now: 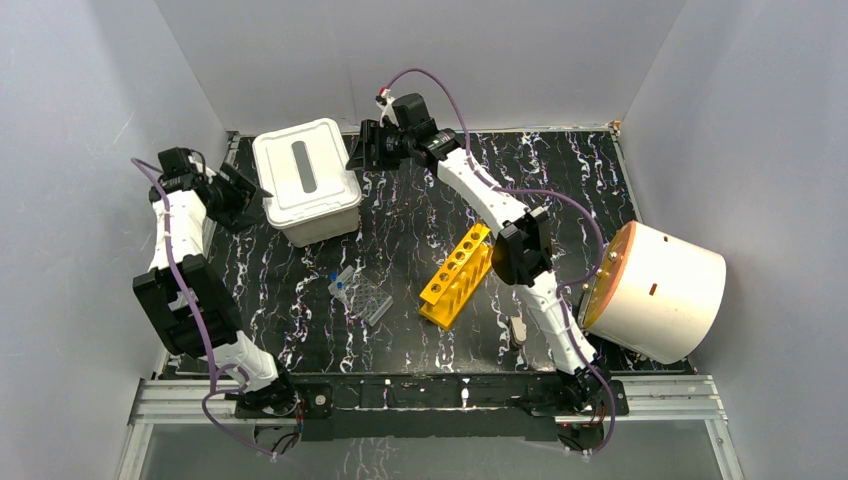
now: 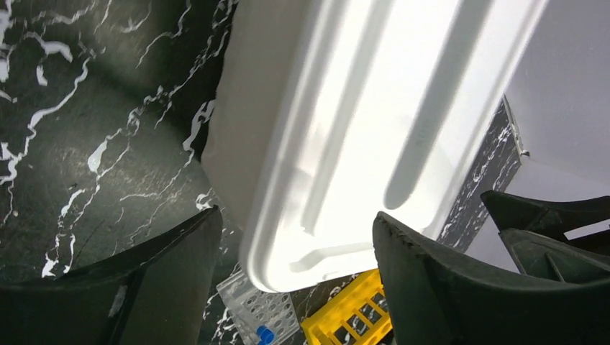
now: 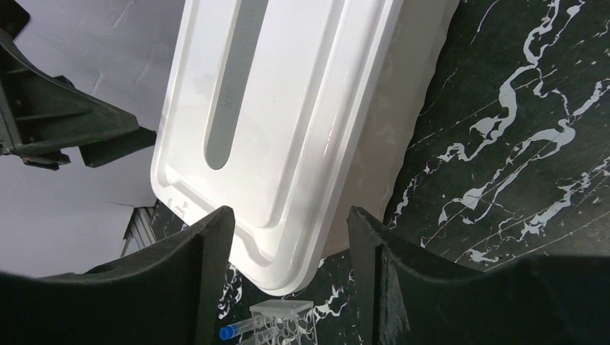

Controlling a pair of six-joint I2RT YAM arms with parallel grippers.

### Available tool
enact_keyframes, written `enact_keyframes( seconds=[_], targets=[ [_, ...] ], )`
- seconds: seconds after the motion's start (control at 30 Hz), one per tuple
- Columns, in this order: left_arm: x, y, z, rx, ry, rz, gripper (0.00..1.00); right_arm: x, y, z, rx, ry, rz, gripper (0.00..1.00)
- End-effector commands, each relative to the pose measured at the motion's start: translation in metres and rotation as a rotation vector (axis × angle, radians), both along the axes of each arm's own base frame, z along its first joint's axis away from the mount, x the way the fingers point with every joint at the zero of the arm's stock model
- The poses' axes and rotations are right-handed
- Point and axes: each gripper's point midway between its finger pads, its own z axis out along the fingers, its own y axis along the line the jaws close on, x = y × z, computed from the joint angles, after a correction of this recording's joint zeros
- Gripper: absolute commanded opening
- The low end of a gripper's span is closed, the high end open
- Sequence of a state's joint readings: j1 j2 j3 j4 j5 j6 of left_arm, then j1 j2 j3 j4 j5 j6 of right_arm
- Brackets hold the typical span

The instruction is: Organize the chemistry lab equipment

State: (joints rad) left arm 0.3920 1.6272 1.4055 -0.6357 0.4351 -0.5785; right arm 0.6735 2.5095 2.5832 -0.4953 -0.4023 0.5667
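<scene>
Presently the left gripper [image 1: 243, 190] and right gripper [image 1: 358, 150], fingers wide and empty, flank the lidded bin [image 1: 320, 225] at upper left, while the yellow tube rack [image 1: 457, 275] and clear ridged tray [image 1: 362, 295] lie untouched at centre, so the next move probably calls for reaching one.

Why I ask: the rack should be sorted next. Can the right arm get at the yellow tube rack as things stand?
Probably yes. The yellow tube rack lies uncovered, just left of the right arm's elbow; the right gripper, fingers open, sits by the white-lidded bin and would need folding back.
</scene>
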Motion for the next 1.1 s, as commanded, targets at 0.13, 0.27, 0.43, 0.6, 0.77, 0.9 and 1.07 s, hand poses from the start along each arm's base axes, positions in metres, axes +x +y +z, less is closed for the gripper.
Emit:
enact_keyframes(
  seconds=[0.13, 0.27, 0.43, 0.6, 0.77, 0.9, 1.07],
  targets=[
    [-0.002, -0.031, 0.071, 0.222, -0.145, -0.155, 0.93, -0.009, -0.054, 0.122, 0.012, -0.258, -0.092, 0.71],
    [-0.01, -0.063, 0.092, 0.258, -0.221, -0.257, 0.98, -0.012, -0.104, 0.132, -0.115, -0.299, -0.202, 0.72],
    [-0.022, -0.095, 0.116, 0.261, -0.322, -0.35, 0.98, -0.02, -0.184, 0.157, -0.286, -0.38, -0.396, 0.74],
    [-0.034, -0.108, 0.129, 0.254, -0.397, -0.377, 0.98, -0.031, -0.261, 0.178, -0.404, -0.421, -0.589, 0.76],
    [-0.042, -0.102, 0.156, 0.275, -0.471, -0.284, 0.98, -0.052, -0.313, 0.159, -0.493, -0.366, -0.715, 0.76],
    [-0.056, -0.091, 0.169, 0.314, -0.49, -0.207, 0.98, -0.068, -0.353, 0.138, -0.534, -0.301, -0.834, 0.76],
    [-0.088, -0.074, 0.19, 0.401, -0.509, -0.1, 0.98, -0.091, -0.403, 0.14, -0.531, -0.278, -0.944, 0.77]
  ],
)
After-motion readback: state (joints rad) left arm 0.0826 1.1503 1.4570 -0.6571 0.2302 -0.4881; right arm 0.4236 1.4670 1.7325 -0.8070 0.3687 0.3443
